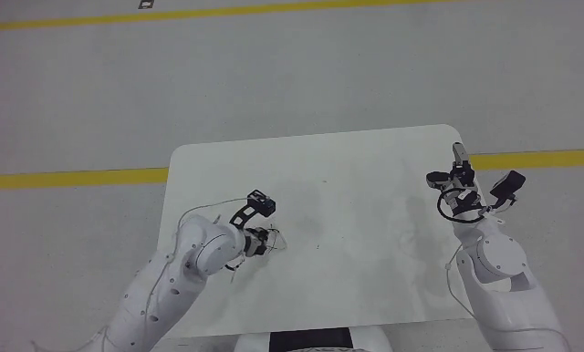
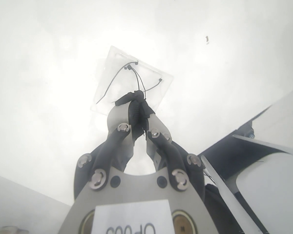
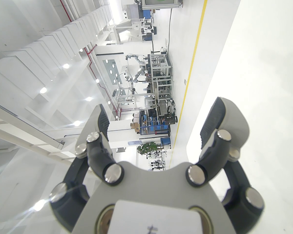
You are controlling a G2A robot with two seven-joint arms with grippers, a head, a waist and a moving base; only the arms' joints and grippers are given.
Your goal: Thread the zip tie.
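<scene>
Just over the clear tray (image 2: 162,83), the left end effector (image 2: 138,98) pinches a black zip tie (image 2: 138,80).

1 table (image 1: 365,261), 1 clear tray (image 2: 149,74), 3 zip ties (image 2: 160,80) counted by their heads, and 2 pincers: left pincer (image 2: 136,99), right pincer (image 3: 160,105).

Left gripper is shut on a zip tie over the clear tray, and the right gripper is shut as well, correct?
Not quite. The right gripper is open, its fingers spread with nothing between them, as the right wrist view shows. The left gripper is indeed shut on a zip tie over the clear tray.
</scene>
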